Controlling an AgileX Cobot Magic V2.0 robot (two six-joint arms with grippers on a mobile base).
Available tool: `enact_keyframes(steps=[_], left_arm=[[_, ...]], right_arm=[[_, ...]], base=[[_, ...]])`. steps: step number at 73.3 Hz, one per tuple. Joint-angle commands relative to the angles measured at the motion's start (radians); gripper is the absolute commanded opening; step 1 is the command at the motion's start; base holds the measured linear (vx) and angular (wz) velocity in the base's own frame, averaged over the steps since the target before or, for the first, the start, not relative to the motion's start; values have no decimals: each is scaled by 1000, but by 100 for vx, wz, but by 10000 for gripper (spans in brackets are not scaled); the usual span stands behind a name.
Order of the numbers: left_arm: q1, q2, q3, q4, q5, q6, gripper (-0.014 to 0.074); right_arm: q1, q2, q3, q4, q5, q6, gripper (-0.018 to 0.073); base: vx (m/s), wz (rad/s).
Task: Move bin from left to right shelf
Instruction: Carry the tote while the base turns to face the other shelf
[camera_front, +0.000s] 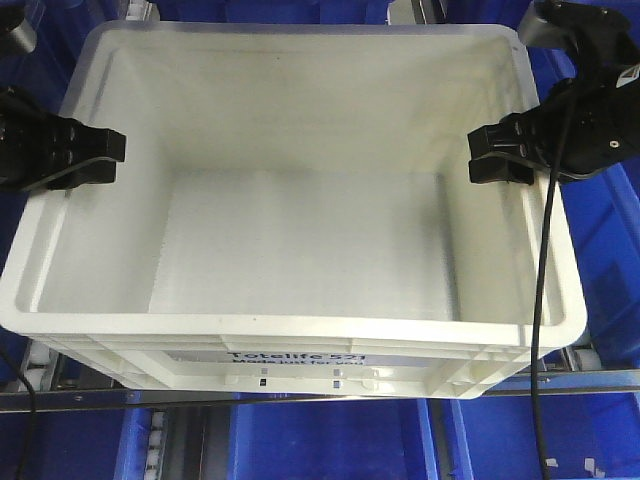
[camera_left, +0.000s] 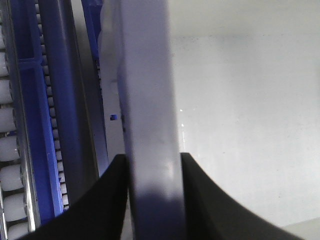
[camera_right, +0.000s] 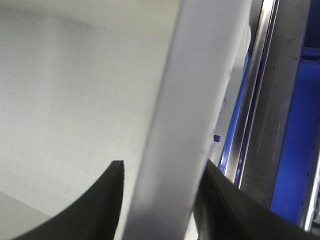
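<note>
**White plastic bin (camera_front: 300, 327) clamped at both side rims, carry in hand**

White fills my front view. The bin is empty, its printed wall faces me, and blue bins (camera_front: 330, 440) crowd every edge of it. A metal shelf rail (camera_front: 600, 378) runs just under its near wall. I can't tell from here whether the base is resting on that rail or already clear of it.

The left gripper (camera_front: 105, 158) is on the bin's left wall, about midway along it. In the left wrist view the rim runs straight up between the two black fingers (camera_left: 112, 200), so I read those jaws as clenched on the rim. The right gripper (camera_front: 490, 155) mirrors it on the opposite wall, and its wrist view shows the rim pinched the same way.

Both grips sit at much the same point along the bin, which is what I want for a level carry. My plan is to raise both arms together, keep the spacing between them fixed and the rim flat, then slide the whole thing rightward in one move.

Thin plastic walls may flex, so I'd go slowly and watch the wrist views for the rim creeping out of either grip. The right arm's black cable (camera_front: 540, 300) hangs across the bin's near right corner, and I'd make sure it doesn't snag on the rail.
</note>
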Motion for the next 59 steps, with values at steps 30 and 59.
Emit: enact_keyframes(steps=[30,59], left_arm=[[-1,-45,-40,-28,-86,38,2],[-1,-28,-40,-29,-100,37,2]], right_arm=[[-5,-42,-41,3,-77,-38,-5],[-5,-31,-41,-2,-163,-39,-5]], base=[[0,0],[0,0]])
